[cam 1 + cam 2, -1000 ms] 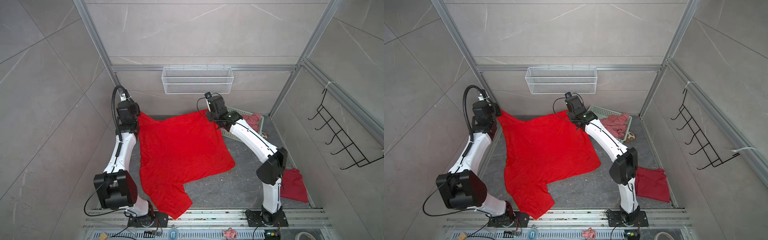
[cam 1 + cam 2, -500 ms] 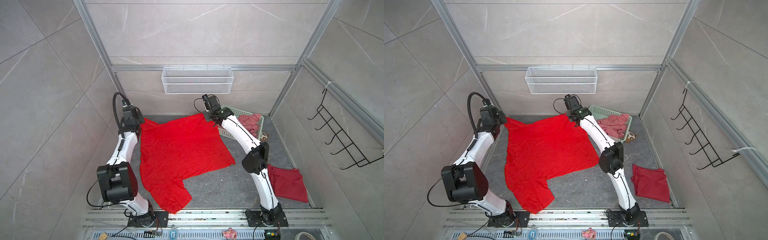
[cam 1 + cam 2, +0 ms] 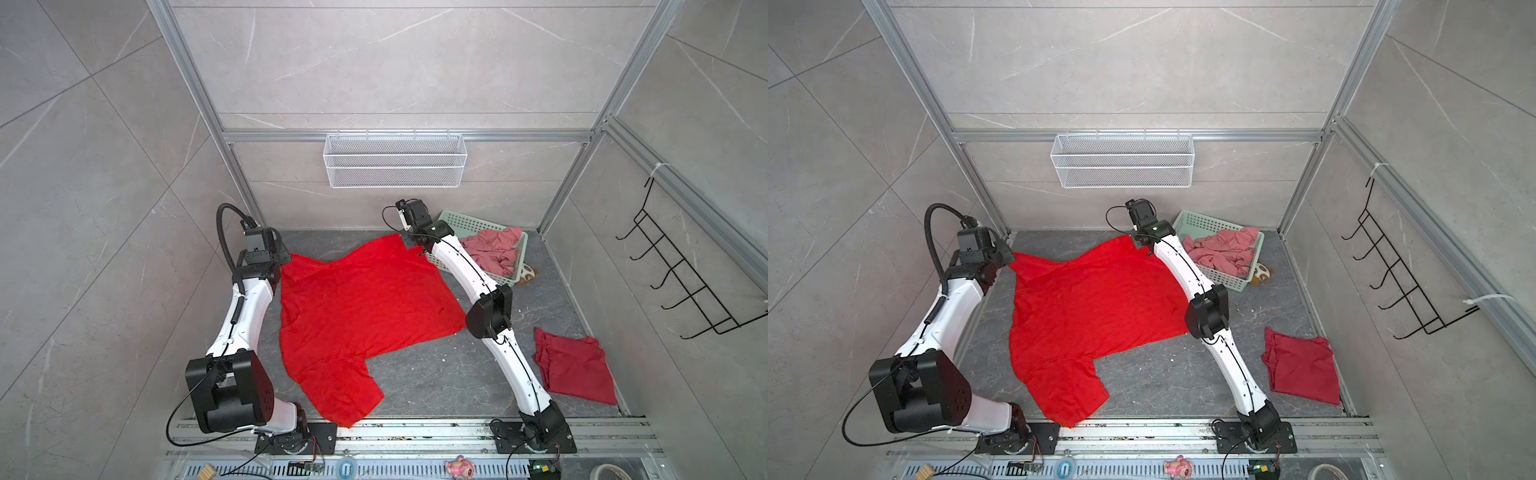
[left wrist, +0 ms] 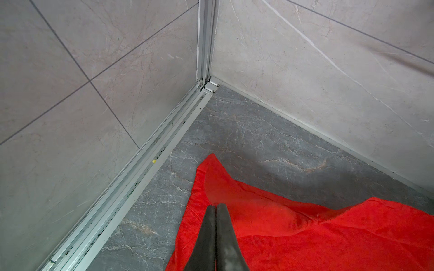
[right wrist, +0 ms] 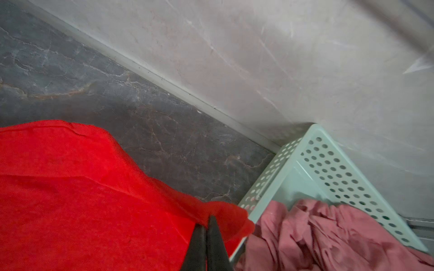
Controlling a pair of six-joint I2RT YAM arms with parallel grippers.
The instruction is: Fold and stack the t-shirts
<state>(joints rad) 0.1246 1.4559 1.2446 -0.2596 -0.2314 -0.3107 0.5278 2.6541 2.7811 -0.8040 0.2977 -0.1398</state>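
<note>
One red t-shirt (image 3: 357, 316) lies spread on the tabletop (image 3: 436, 374), its far corners pinched in the left gripper (image 4: 216, 206) and right gripper (image 5: 207, 223). One crimson t-shirt (image 3: 577, 370) lies well apart; the pink heap (image 3: 494, 251) in the basket (image 3: 457, 218) can't be counted.

R gripper (image 5: 207, 225) pinched tight on red t-shirt (image 5: 82, 187) corner — just beside mint-green lattice basket (image 5: 328, 164) w/ salmon-pink t-shirts (image 5: 328, 234) inside.

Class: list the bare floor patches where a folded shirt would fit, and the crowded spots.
Largest: in front, between the red t-shirt, the right arm and the front rail. Smaller: between the green basket and the crimson t-shirt. Crowded: far right corner, with pink t-shirts and plush toy.
</note>
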